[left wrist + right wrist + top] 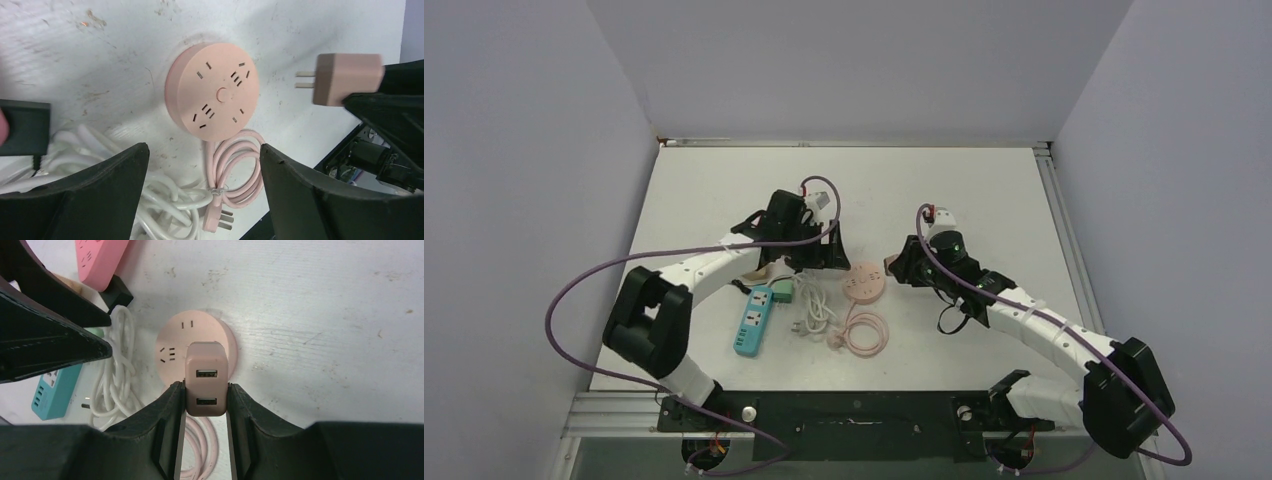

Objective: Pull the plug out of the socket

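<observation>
1. The right gripper (205, 386) is clamped on a pink square charger plug (206, 377), with one black finger pressed to each of its sides. The face with two USB ports looks straight at the right wrist camera.
2. In the left wrist view the plug's two flat metal prongs (305, 80) are bare and in the air. They point sideways and sit clear of the socket, so the plug is out and held off to one side.
3. The round pink socket disc (212, 92) lies flat on the scuffed white worktop (984, 200). Its slots and centre button face up.
4. From above, the socket sits between the two grippers, closer to the right one.
5. The socket's own pink cord (865, 333) lies in a tied loop on the worktop on the side nearer the arm bases. Its plug end rests beside the loop.
6. The left gripper (202, 149) has its jaws apart with nothing between them. It hangs over the worktop just left of the socket.
7. A tangle of white cable (814, 310) lies left of the socket.
8. Further left is a long teal power strip (752, 322), with a small green socket block (782, 293) at its far end.
9. The right wrist view also catches part of a pink triangular power strip (100, 257), with a black block (117, 296) just beside its end.
</observation>
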Robot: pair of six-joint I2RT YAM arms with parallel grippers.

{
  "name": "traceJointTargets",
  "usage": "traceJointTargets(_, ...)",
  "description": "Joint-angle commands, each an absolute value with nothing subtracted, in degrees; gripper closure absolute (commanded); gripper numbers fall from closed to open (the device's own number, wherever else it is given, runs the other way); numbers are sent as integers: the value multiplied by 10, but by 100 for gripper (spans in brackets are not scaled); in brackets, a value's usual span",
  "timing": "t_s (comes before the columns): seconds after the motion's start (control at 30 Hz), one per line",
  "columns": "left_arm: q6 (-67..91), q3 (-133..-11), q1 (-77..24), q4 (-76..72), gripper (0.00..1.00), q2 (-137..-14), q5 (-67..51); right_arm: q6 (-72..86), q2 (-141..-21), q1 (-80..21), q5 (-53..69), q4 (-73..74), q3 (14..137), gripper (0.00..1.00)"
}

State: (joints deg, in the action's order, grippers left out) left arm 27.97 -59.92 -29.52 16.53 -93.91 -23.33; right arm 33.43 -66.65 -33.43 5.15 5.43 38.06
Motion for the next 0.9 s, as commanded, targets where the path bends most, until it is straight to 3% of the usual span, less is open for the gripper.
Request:
traceJointTargets(0.0,230,-624,-284,182,22,-855,-166,316,-693,-372,58,5,405,95)
traceJointTargets(0.3,232,-596,-127,175,21,-726,-142,300,-836,-441,70,-61,489,95)
traceJointTargets(0.5,208,-579,-105,181,14,-668,-82,301,-931,-460,90,-85,550,94)
traceJointTargets(0.87,218,-579,-103,182,12,-674,-94,281,-1031,-472,55,-74,617,70)
